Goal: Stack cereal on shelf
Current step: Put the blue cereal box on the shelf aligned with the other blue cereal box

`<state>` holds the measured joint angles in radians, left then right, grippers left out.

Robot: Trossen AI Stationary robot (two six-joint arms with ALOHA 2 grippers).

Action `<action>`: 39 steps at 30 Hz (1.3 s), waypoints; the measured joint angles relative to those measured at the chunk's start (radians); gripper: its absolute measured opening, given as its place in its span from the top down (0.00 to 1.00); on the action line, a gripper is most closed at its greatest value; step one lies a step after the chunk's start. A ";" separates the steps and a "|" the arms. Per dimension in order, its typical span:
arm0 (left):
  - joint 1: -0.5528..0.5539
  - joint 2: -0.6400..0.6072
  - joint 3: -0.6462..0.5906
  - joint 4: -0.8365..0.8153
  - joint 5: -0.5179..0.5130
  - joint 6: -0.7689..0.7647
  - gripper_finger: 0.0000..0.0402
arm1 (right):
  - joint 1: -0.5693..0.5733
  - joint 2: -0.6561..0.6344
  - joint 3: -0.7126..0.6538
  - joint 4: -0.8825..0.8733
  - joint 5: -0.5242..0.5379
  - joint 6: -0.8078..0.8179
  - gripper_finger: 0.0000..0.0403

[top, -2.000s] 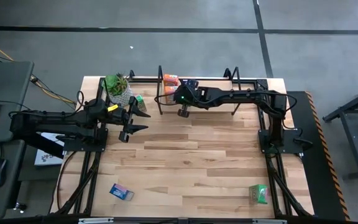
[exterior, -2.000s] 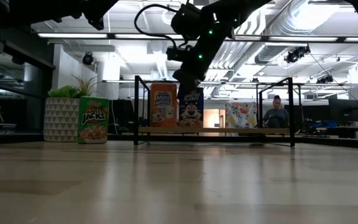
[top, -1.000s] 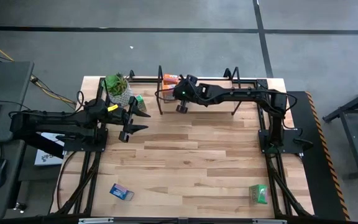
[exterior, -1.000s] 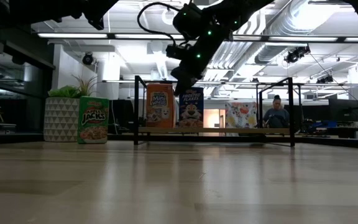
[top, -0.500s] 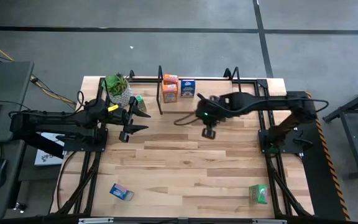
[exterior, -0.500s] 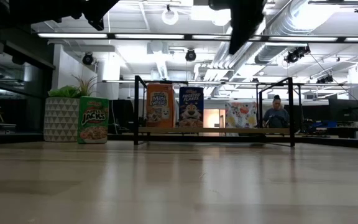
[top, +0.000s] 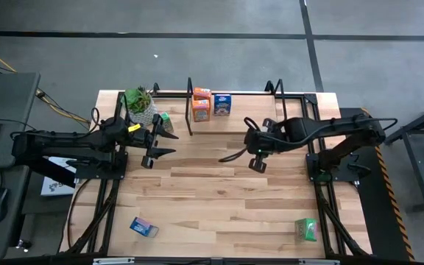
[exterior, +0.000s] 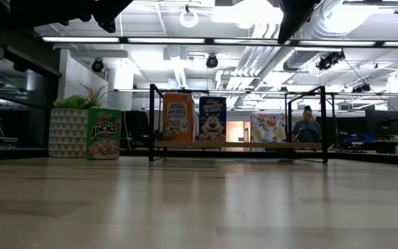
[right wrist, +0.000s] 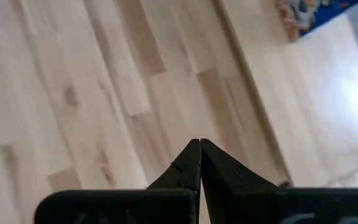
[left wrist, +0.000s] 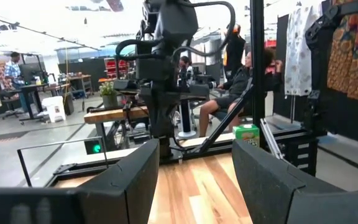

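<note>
On the shelf (exterior: pixel 237 144) at the table's far edge, an orange cereal box (exterior: pixel 178 117) and a blue one (exterior: pixel 212 118) stand upright on the pale board. A green box (exterior: pixel 104 133) stands on the table beside the potted plant. Another blue box (top: pixel 144 227) lies near the near left corner, and another green box (top: pixel 307 229) near the near right corner. My right gripper (top: pixel 257 165) hangs shut over bare table, in front of the shelf's right half. My left gripper (top: pixel 166 144) waits open at the left, near the plant.
A potted plant (top: pixel 140 99) in a white patterned pot stands at the far left, next to the shelf's left end frame (top: pixel 191 103). Bare tabletop (top: pixel 219 199) spreads across the middle. People sit in the room beyond the table.
My right gripper has drawn back from the blue box on the shelf, swinging toward the table's right and near side and rising to the top edge of the low view. The blue box stays upright on the shelf beside the orange one.
</note>
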<state>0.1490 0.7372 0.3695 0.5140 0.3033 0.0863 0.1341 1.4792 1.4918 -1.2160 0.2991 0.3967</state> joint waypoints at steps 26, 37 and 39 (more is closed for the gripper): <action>-0.296 0.140 0.255 -0.352 0.217 -0.227 0.18 | 0.008 0.000 0.000 -0.042 0.104 0.101 1.00; -0.855 0.293 0.517 -1.002 -0.323 -0.378 0.18 | 0.009 0.000 0.000 -0.040 0.103 0.102 1.00; -0.916 0.321 0.517 -1.006 -0.357 -0.442 0.18 | 0.010 0.000 0.000 -0.040 0.102 0.104 1.00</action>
<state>-0.7671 1.0584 0.8867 -0.4921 -0.0540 -0.3554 0.1441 1.4796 1.4914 -1.2564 0.4015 0.5011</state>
